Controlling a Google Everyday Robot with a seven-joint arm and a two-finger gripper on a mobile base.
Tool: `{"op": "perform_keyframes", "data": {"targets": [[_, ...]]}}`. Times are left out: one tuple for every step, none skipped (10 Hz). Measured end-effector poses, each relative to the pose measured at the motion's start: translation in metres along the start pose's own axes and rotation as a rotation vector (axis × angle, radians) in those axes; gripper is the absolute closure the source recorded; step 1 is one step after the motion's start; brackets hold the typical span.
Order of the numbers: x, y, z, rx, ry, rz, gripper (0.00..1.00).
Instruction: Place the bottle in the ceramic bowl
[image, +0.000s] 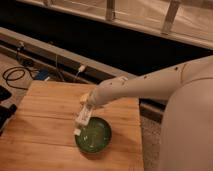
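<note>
On the left of the wooden worktop (40, 115) nothing needs your care; the work is near the middle. There the gripper (84, 111) hangs at the end of the arm (145, 85), which reaches in from the right. The jaws are closed on the upper part of the bottle (81, 120), and the bottle hangs down and a little to the left, tilted, with its lower end just at the upper left rim of the ceramic bowl (94, 136). I cannot tell if this end touches the rim or only hangs over it.

The bottle is not yet in the bowl, so the step in hand is to bring it over the glazed inside. To do this well, you move the gripper a little to the right and toward the near edge, until the whole bottle is over the middle of the bowl. Then you lower it close to the bottom before you open the jaws. If you release at the rim, the bottle probably tips out on the worktop, because the glaze looks slippery.
</note>
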Motion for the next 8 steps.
{"op": "perform_keyframes", "data": {"targets": [[0.005,-0.002,0.002,0.003,0.006,-0.003,1.00],[0.008,0.000,0.006,0.005,0.015,-0.009,1.00],[0.010,0.003,0.016,0.009,0.029,-0.008,1.00],[0.011,0.003,0.026,0.010,0.038,-0.003,1.00],[0.010,-0.005,0.035,0.016,0.043,0.025,1.00],[0.011,-0.011,0.035,0.022,0.038,0.046,1.00],[0.014,-0.019,0.028,0.029,0.024,0.064,1.00],[0.018,-0.029,0.017,0.035,0.001,0.082,1.00]]}}
